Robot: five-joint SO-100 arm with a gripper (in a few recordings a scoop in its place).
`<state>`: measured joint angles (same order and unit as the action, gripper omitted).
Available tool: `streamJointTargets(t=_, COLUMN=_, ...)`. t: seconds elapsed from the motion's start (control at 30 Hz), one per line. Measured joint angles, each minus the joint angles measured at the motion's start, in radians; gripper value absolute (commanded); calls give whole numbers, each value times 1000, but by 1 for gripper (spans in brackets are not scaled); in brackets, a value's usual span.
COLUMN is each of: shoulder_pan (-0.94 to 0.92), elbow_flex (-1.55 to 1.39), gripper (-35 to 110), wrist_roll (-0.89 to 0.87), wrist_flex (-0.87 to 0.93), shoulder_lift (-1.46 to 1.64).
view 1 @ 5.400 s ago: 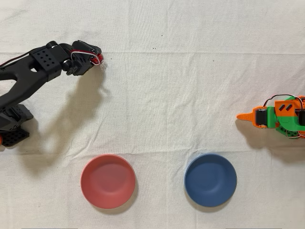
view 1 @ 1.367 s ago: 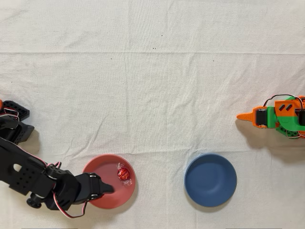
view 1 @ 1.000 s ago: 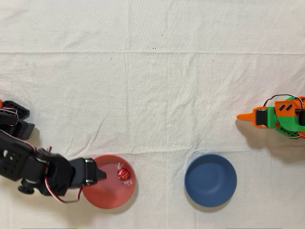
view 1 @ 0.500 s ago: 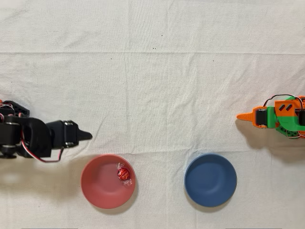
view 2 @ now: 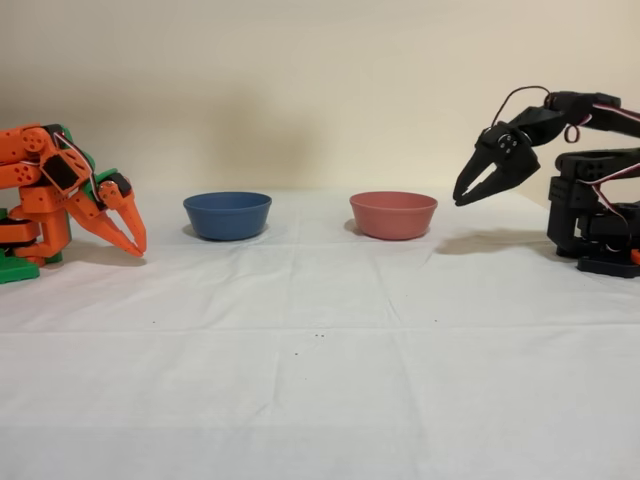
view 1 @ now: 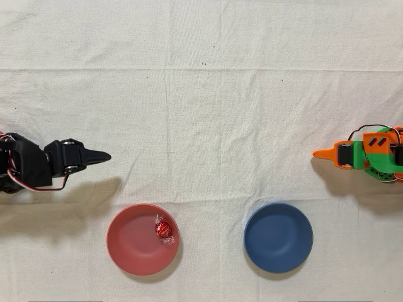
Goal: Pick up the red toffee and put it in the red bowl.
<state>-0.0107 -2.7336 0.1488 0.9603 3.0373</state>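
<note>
Gripper [view 2: 470, 197] empty, raised off the table near its left edge in the overhead view, jaws shut. Toffee [view 1: 163, 229] sits in the red bowl [view 1: 129, 242], toward its right rim. Blue bowl [view 1: 278, 237] beside it, apart.

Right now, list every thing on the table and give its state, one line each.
red toffee: lying loose inside the red bowl, near its right rim in the overhead view.
red bowl: upright, holding the toffee.
blue bowl: upright, empty.
black arm's hand: shut, holding nothing, raised above the cloth beside the red bowl.
orange arm: idle.
</note>
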Motion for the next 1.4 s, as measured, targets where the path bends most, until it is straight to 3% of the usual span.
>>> streamJointTargets(t=0.6, shoulder_pan=-15, elbow_flex=-293, gripper=1, wrist_roll=-106, wrist_flex=-167, shoulder_lift=178)
streamJointTargets(t=1.4, shoulder_pan=-25, elbow_flex=-310, gripper=1, wrist_roll=-152, wrist_flex=-89, shoulder_lift=169)
